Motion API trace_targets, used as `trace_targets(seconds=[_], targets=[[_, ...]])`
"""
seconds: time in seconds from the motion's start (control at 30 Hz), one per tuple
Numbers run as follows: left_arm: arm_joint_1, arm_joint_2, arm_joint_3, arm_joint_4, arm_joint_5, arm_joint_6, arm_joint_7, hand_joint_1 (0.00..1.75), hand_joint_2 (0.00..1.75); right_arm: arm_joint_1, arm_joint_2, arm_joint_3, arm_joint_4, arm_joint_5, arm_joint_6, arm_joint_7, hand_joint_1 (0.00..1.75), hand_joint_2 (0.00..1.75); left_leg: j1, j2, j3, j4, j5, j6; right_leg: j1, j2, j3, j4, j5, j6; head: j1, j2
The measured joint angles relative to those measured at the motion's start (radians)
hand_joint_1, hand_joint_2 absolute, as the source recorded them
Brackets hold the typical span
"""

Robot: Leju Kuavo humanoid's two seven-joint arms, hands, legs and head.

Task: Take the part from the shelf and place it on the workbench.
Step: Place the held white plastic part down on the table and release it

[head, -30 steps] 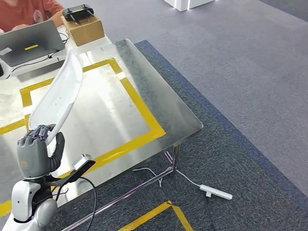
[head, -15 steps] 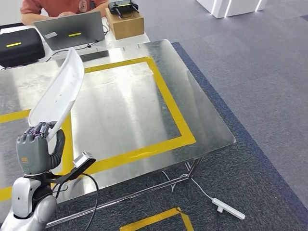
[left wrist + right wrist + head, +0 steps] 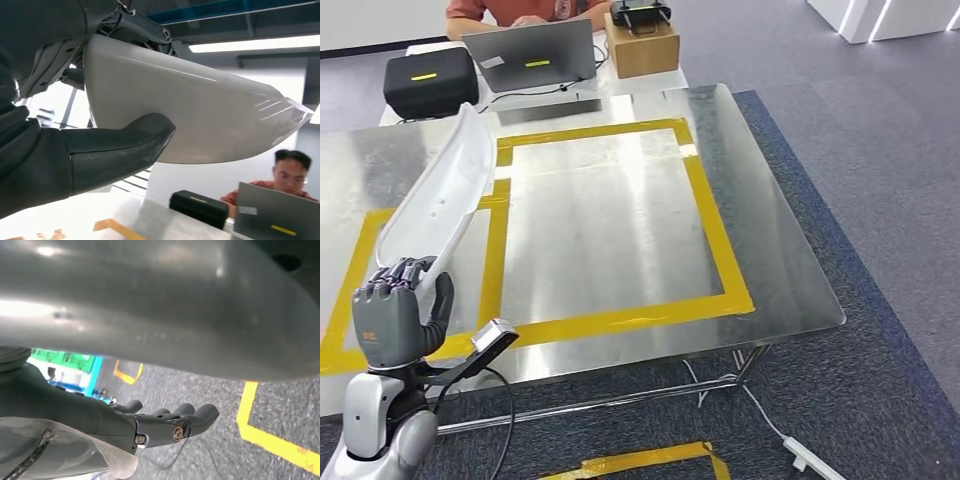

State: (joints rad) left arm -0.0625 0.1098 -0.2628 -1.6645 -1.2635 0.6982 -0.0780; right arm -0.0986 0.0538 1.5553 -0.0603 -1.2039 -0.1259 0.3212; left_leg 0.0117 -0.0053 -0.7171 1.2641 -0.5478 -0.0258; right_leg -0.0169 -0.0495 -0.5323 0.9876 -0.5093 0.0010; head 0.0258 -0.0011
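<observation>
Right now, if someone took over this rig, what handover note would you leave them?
Left hand: grips the white curved part by its lower end, holding it up above the near-left area of the steel workbench.
Right hand: holds nothing, fingers extended together, hanging over the carpet.
Done: the part is in hand and at the workbench.
Left: lower it onto the surface, perhaps inside the yellow tape square, then release. A person sits at a laptop across the table.
</observation>
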Motion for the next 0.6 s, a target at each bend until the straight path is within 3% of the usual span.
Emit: trace_targets(seconds=[0.07,0.13,0.17,0.23,0.27,0.33,0.37,0.43,0.47,0.5,0.6], targets=[[0.000,0.001,0.000,0.000,-0.002,0.000,0.001,1.75,1.75,-0.001,0.000,0.000,0.000,0.000,0.000,0.000,0.00,0.00,-0.005,0.035,0.070,-0.132,0.066,0.007,0.002,-0.023,0.010,0.000,-0.007,0.005,0.000,0.000],[-0.002,0.001,0.000,0.000,-0.003,0.000,0.002,1.75,1.75,-0.001,0.000,0.000,0.000,0.000,0.000,-0.001,0.00,0.00,-0.014,0.075,0.119,-0.233,0.094,0.018,0.009,-0.044,0.016,0.002,-0.015,0.014,0.000,0.000],[-0.003,0.001,0.000,0.000,-0.003,0.000,0.003,1.75,1.75,-0.002,0.000,0.000,0.000,0.000,0.000,-0.001,0.00,0.00,-0.018,0.082,0.124,-0.247,0.090,0.023,0.012,-0.054,0.017,0.003,-0.018,0.019,0.000,0.000],[-0.002,0.001,0.000,0.000,-0.004,0.000,0.005,1.75,1.75,-0.004,0.000,0.000,0.000,0.000,0.001,-0.001,0.00,0.00,-0.018,0.061,0.121,-0.251,0.089,0.034,0.015,-0.077,0.021,0.001,-0.024,0.029,0.001,0.000],[-0.001,0.002,0.001,0.000,-0.004,0.000,0.006,1.75,1.75,-0.005,0.000,0.000,0.000,0.000,0.001,-0.001,0.00,0.00,-0.016,0.049,0.121,-0.253,0.091,0.039,0.014,-0.071,0.021,0.004,-0.032,0.035,0.003,0.000],[-0.003,0.001,0.001,-0.001,-0.004,-0.001,0.007,1.75,1.75,-0.005,0.000,0.000,0.000,0.000,0.001,-0.003,0.00,0.00,-0.009,0.029,0.124,-0.259,0.094,0.049,0.011,-0.024,-0.008,0.064,-0.073,0.045,0.008,0.000],[-0.004,0.001,0.001,-0.001,-0.004,-0.002,0.008,1.75,1.75,-0.005,0.000,0.000,0.000,-0.001,-0.001,-0.006,0.00,0.00,-0.008,0.021,0.124,-0.260,0.094,0.052,0.009,0.008,-0.039,0.126,-0.103,0.046,0.011,0.000],[-0.004,0.001,0.001,-0.001,-0.005,-0.005,0.011,1.75,1.75,-0.001,0.000,0.000,0.000,-0.007,-0.009,-0.016,0.00,0.00,-0.008,0.005,0.124,-0.260,0.094,0.057,0.008,0.039,-0.112,0.257,-0.145,0.046,0.014,0.000],[-0.002,0.001,0.001,-0.001,-0.006,-0.007,0.011,1.75,1.75,0.001,0.000,0.000,0.000,-0.010,-0.013,-0.021,0.00,0.00,-0.008,-0.003,0.125,-0.259,0.093,0.058,0.008,0.044,-0.133,0.284,-0.140,0.045,0.014,0.000],[0.000,0.001,0.000,-0.001,-0.006,-0.009,0.012,1.75,1.75,0.002,0.000,0.000,0.000,-0.012,-0.016,-0.025,0.00,0.00,-0.008,-0.010,0.127,-0.259,0.092,0.058,0.008,0.047,-0.135,0.273,-0.116,0.044,0.014,0.000],[0.002,0.001,0.001,-0.001,-0.007,-0.012,0.014,1.75,1.75,0.001,0.000,0.000,0.002,-0.014,-0.019,-0.032,0.00,0.00,-0.010,-0.025,0.132,-0.254,0.085,0.051,0.007,0.054,-0.065,0.090,-0.008,0.036,0.014,0.000]])
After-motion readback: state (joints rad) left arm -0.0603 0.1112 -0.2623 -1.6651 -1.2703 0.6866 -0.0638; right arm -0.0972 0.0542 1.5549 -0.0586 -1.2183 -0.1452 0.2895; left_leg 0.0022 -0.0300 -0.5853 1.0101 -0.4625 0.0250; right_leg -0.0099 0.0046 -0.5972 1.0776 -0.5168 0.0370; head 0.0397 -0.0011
